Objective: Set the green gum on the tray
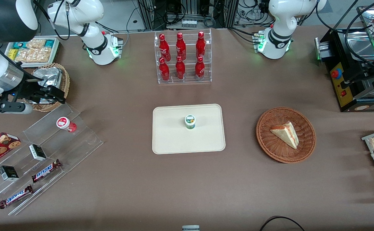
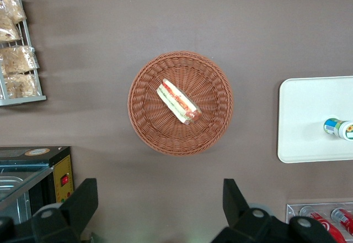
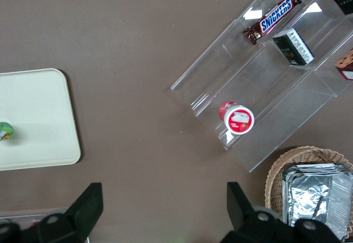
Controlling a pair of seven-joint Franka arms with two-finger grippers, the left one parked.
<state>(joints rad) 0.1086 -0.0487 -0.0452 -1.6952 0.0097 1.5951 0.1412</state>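
The brown table top was bare and smooth. Upright near the middle of the tray (image 1: 170, 138), the green gum (image 1: 190, 122) was seen. The gripper (image 3: 162, 212) was held wide open and empty, high above the clear shelf (image 1: 42, 154), well apart from the gum.

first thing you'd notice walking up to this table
Probably the green gum standing upright alone in the middle of the cream tray, with six red bottles in a clear rack farther from the front camera. The gripper, open and empty, hovers over the clear stepped shelf toward the working arm's end.
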